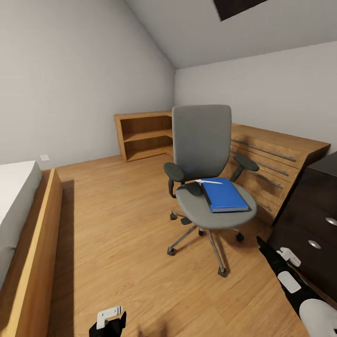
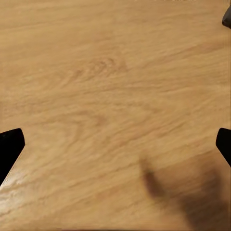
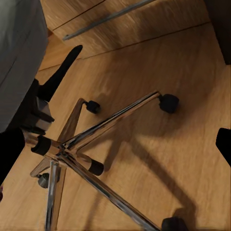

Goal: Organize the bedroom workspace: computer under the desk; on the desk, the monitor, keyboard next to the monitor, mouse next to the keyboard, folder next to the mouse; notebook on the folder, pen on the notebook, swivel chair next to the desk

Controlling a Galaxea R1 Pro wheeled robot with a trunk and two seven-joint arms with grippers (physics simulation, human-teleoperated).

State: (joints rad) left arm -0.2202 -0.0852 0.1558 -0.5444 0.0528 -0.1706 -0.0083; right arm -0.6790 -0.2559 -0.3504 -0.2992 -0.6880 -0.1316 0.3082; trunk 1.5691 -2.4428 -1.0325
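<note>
A grey swivel chair [image 1: 202,159] stands on the wood floor [image 1: 117,224].
The blue folder [image 1: 224,194] lies flat on its seat, long side pointing front to back, the white pen [image 1: 208,181] crosswise on top of its back end. Both end effectors gape wide, holding nothing.

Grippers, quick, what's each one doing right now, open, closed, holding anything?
Left gripper: open, empty, over bare floor.
Right gripper: open, empty, above the chair base.
</note>
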